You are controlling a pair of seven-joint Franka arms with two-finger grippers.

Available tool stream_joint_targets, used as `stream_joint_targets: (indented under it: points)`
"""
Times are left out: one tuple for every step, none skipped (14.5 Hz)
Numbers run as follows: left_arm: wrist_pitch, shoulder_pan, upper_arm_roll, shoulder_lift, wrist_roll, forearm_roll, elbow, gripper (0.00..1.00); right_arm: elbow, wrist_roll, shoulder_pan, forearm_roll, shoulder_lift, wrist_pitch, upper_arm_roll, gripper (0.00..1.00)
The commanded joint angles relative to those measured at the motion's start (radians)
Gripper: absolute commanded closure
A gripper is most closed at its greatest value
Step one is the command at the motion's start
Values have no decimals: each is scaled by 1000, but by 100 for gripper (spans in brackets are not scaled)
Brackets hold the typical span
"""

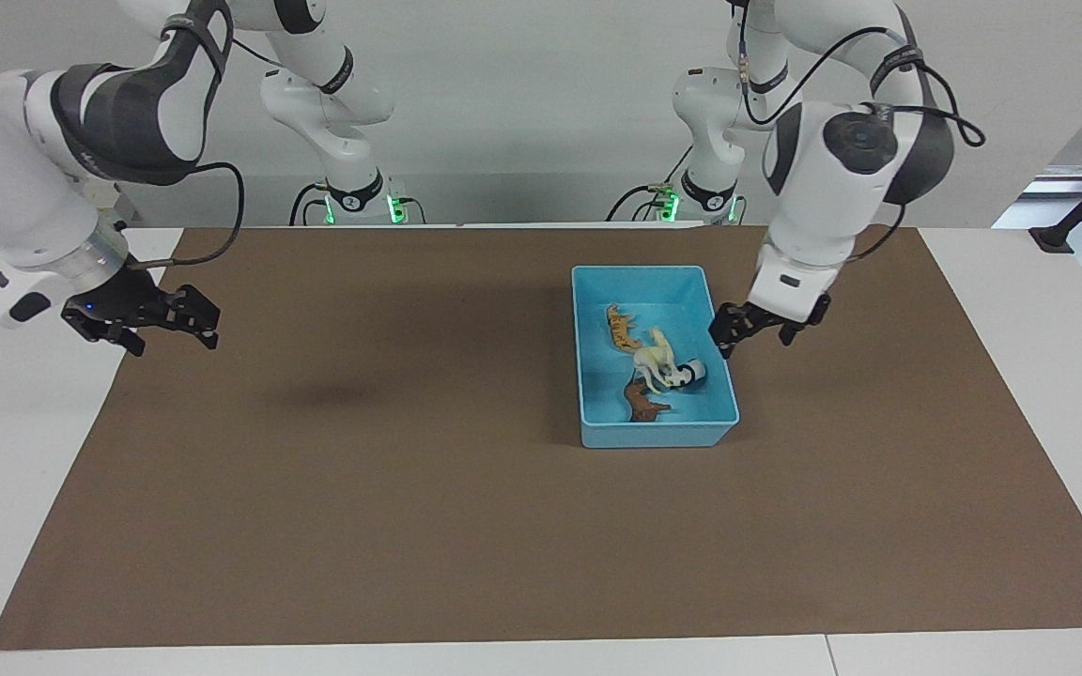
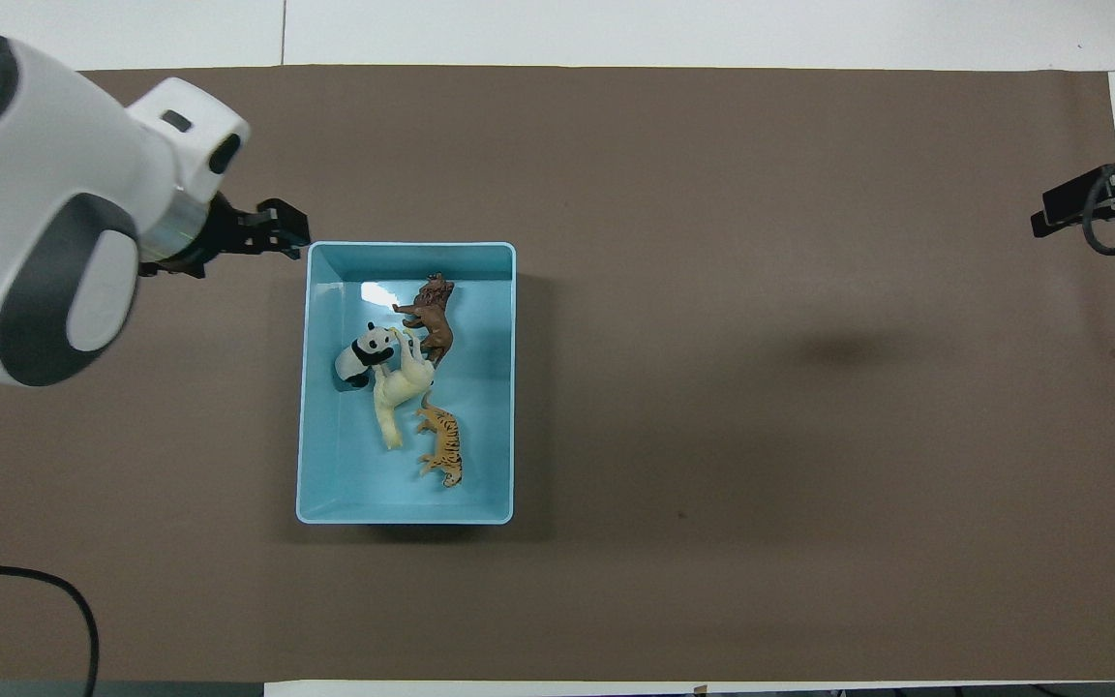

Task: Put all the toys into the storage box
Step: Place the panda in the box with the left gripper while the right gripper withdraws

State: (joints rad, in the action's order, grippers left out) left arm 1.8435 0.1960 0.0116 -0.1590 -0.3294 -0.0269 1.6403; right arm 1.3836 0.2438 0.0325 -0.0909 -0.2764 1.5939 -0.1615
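Brown mat [image 1: 409, 488]: storage box [image 1: 597, 435] holds toys [image 1: 654, 361]; left claw [image 1: 755, 329] beside it, fingers apart.

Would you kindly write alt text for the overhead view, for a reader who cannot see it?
A light blue rectangular plastic storage box on a brown mat holds four plastic animals: brown lion, black-and-white panda, cream-white horse and orange striped tiger. The left gripper hangs beside the box; the right gripper waits at the mat's edge.
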Motion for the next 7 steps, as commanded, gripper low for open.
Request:
stream_joint_targets:
  points:
    - [-9,-85,7,21,101,-13,-28,0,61,29,43,14,101,-50,14,0]
    - [-27,-102,7,21,114,-13,-48,0,96,25,43,23,146,-54,14,0]
    - [-52,-112,5,22,121,-14,-59,0,144,17,37,49,205,-57,14,0]
    - [-69,-118,7,42,140,-15,-60,0,176,12,32,60,250,-60,16,0]
    - [-81,-122,5,68,165,-13,-59,0,205,-6,30,60,290,-77,16,0]
    - [-96,-124,-1,90,183,-13,-60,0,225,-30,29,62,324,-98,16,0]
    - [-110,-130,-10,111,197,-13,-57,0,241,-49,26,63,344,-113,17,0]
